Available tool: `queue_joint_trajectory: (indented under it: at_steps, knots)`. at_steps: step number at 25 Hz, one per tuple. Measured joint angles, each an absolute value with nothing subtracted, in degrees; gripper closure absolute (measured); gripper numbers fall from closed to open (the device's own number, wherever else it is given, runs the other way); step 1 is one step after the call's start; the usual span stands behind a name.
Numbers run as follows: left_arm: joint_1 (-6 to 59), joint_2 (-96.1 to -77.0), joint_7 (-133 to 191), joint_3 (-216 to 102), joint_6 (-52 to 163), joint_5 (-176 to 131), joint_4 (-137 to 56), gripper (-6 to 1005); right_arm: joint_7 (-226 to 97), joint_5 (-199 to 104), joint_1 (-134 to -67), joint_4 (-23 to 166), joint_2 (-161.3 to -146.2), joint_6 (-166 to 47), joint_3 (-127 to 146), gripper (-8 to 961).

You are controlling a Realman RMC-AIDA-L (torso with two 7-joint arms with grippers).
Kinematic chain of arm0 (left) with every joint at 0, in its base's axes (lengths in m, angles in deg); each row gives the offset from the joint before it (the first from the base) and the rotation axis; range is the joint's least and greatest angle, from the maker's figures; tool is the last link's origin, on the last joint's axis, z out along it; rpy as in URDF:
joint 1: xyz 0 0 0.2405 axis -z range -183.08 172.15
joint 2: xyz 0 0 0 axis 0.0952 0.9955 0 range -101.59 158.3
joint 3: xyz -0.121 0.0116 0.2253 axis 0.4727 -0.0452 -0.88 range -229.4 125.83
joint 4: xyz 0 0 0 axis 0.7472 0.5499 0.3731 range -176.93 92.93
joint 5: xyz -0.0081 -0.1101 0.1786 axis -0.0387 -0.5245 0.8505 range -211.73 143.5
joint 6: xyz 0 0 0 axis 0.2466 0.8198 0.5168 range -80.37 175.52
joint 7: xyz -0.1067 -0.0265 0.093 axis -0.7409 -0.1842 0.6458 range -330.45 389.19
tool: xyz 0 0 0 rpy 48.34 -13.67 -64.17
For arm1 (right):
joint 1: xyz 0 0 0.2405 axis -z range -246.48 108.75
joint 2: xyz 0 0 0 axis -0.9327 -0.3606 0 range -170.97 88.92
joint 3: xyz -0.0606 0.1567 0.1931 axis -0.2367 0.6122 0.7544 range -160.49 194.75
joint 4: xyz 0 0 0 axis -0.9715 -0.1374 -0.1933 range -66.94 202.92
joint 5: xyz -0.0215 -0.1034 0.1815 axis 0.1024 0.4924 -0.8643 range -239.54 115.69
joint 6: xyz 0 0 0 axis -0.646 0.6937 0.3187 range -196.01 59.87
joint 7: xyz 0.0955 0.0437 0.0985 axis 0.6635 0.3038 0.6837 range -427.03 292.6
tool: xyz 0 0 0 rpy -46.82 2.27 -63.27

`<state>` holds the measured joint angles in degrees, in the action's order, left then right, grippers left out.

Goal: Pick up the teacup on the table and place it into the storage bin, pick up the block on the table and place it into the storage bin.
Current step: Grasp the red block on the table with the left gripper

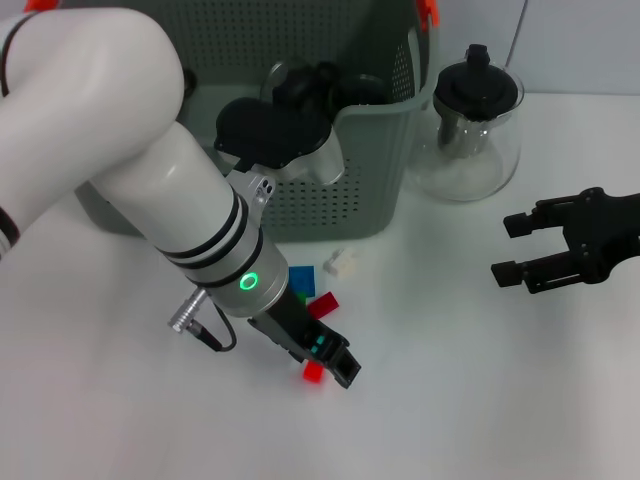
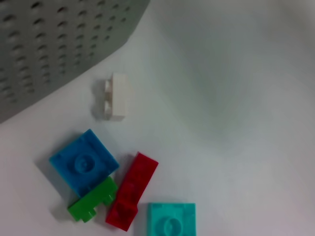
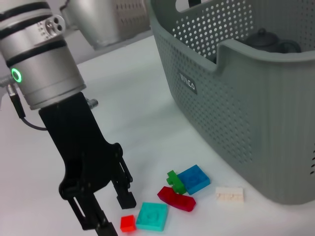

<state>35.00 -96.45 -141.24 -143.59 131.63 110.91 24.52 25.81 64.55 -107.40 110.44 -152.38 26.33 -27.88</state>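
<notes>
Studded plastic blocks [image 2: 106, 182] lie beside perforated storage bin [image 3: 256, 123] — left gripper [image 3: 112, 216] spread over them, right gripper [image 1: 515, 250] spread too.

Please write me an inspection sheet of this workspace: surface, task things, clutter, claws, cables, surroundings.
Surface: white table, clean.
Job's things: storage bin at the back holds dark teaware; white block beside it; blue block, green block, red block, teal block, small red block in front.
Clutter: glass teapot beside the bin.
Claws: left claw open over the small red block; right claw open, idle.
Cables: black cable at the left wrist.
Surroundings: pale wall behind the table.
</notes>
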Motion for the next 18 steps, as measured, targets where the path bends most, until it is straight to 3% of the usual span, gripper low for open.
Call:
queue_joint_trajectory:
  at_steps: [18]
  knots:
    - [34.96,-96.45,-141.31,-145.75,129.46,114.48,23.26,370,24.98,64.55,-106.98,110.44,-152.56,26.29,-27.69,116]
